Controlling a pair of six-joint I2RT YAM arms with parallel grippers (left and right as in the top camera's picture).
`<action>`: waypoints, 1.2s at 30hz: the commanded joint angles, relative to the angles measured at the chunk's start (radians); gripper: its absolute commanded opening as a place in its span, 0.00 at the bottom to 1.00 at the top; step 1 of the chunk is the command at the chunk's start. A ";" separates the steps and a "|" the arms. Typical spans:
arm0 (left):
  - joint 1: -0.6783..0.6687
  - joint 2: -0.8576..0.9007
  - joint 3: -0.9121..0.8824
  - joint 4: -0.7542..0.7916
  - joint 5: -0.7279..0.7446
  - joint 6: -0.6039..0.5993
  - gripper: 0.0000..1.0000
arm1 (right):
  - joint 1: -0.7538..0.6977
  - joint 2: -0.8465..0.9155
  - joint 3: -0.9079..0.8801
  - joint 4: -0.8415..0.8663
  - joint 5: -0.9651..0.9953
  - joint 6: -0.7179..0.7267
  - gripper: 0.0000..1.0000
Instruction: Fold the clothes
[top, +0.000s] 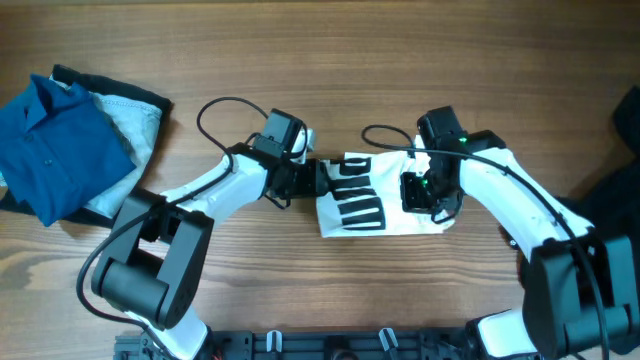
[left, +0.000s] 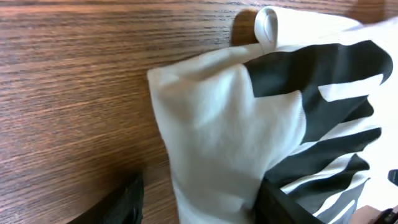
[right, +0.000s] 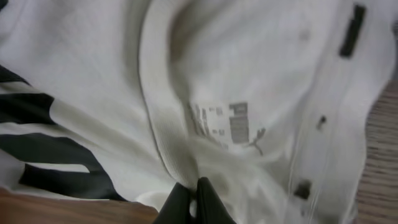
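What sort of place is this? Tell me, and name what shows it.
Probably a robot test bench, not a home: a wooden table, a left arm and right arm working a white T-shirt, and a clothes pile at the side.

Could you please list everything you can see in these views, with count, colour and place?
white T-shirt: one, white with black bars, folded at the table's centre
blue shirt: one, blue, atop the pile at the table's far left
pale garment: one, pale grey-blue, under the blue shirt
black garment: one, black, edge showing beneath that pile
dark cloth: one, black, right edge, partly cut off
table: one, brown wood, under everything
left gripper: one, black, open astride the T-shirt's left edge
right gripper: one, black, shut on the T-shirt near its neck label
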 joint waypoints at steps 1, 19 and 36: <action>0.004 0.017 -0.005 -0.004 -0.026 0.012 0.53 | -0.010 -0.009 0.000 -0.018 0.129 0.057 0.04; -0.023 -0.071 0.032 0.322 -0.015 0.017 0.53 | -0.028 -0.017 -0.025 -0.051 0.375 0.438 0.11; -0.150 0.066 0.032 0.326 -0.019 0.016 0.54 | -0.135 -0.017 0.002 0.040 0.434 0.456 0.30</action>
